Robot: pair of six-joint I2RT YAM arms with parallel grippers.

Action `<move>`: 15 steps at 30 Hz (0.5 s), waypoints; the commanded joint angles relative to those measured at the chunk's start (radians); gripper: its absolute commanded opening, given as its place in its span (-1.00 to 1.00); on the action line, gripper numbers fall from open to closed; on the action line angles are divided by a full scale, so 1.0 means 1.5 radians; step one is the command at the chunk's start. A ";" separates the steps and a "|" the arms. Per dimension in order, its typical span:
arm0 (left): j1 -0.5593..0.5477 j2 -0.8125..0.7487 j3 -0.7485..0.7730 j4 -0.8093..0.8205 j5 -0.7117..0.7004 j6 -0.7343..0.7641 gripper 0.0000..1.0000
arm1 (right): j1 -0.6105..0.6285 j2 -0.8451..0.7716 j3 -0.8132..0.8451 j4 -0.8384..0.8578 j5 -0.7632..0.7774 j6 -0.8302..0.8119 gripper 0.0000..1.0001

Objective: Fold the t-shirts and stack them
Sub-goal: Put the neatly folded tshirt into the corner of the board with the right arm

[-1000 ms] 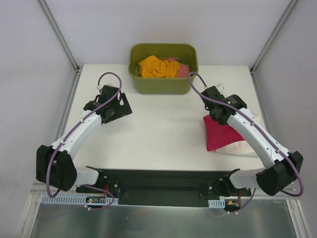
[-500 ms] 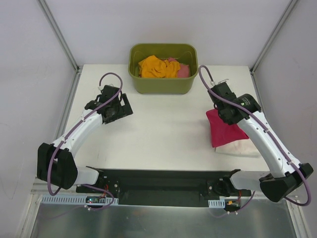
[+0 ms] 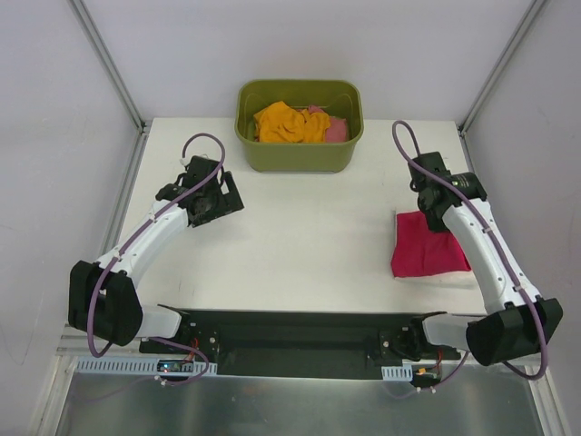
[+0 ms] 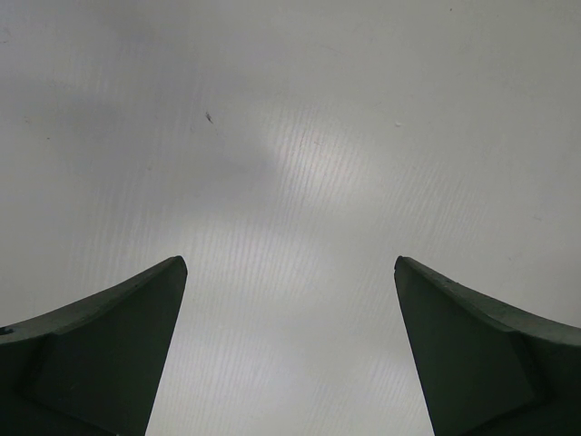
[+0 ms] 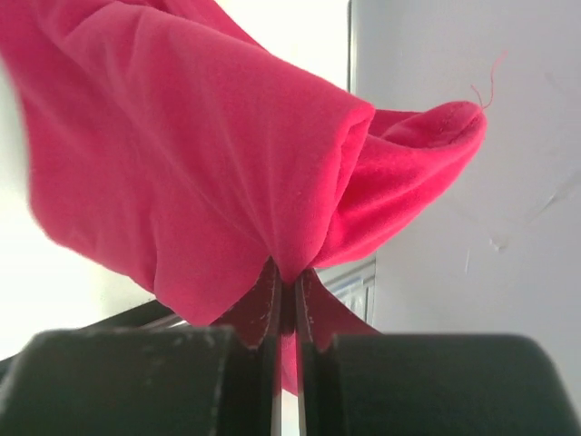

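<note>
Crimson-pink t-shirt (image 3: 427, 256) lies folded in a rough square at the bench's (image 3: 309, 227) right side. Its far edge is bunched up where the right gripper (image 5: 289, 300) has its jaws pinched tight on it, likely to place it. The left gripper (image 4: 289, 272) hovers over bare bench, jaws wide. Farthest, the olive tub (image 3: 300, 156) holds a crumpled orange t-shirt (image 3: 289, 123) and a salmon-pink t-shirt (image 3: 336, 130), both unfolded.
</note>
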 commanded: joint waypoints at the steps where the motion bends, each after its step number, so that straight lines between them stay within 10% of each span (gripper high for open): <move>1: 0.000 0.005 0.012 0.003 -0.002 0.006 0.99 | -0.056 0.026 -0.021 0.046 -0.002 -0.031 -0.99; 15: 0.002 0.011 0.016 0.017 0.003 0.019 0.99 | -0.176 0.073 -0.088 0.173 0.046 -0.078 -0.81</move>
